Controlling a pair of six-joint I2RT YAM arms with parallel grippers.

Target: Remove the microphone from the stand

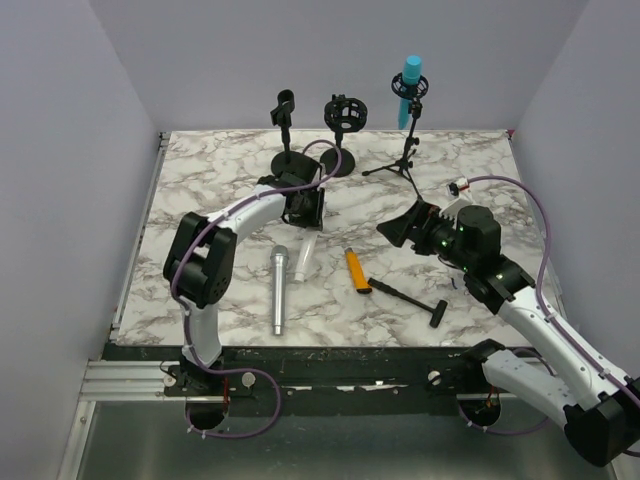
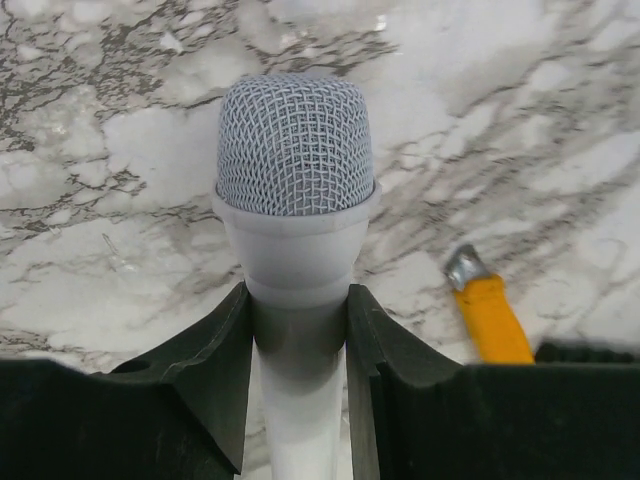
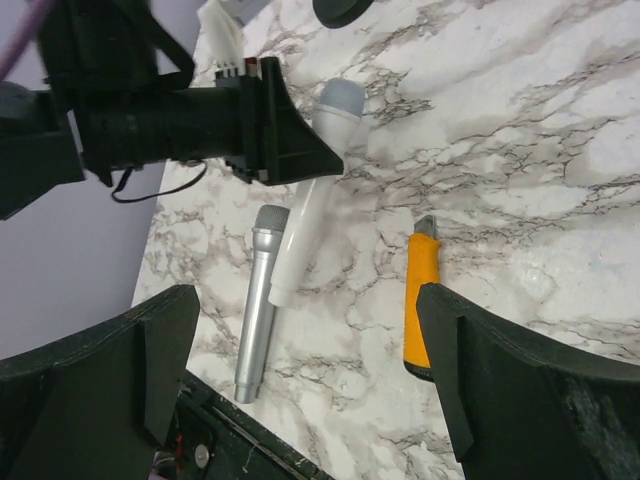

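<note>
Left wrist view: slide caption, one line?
Left fingers clasp a white microphone below its grey mesh head; an orange-handled tool lies on the marble table to the right.

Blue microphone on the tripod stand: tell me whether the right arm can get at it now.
Probably yes. The right gripper is open and empty, near the tripod stand, and nothing stands between it and the blue microphone; it would have to rise.
</note>
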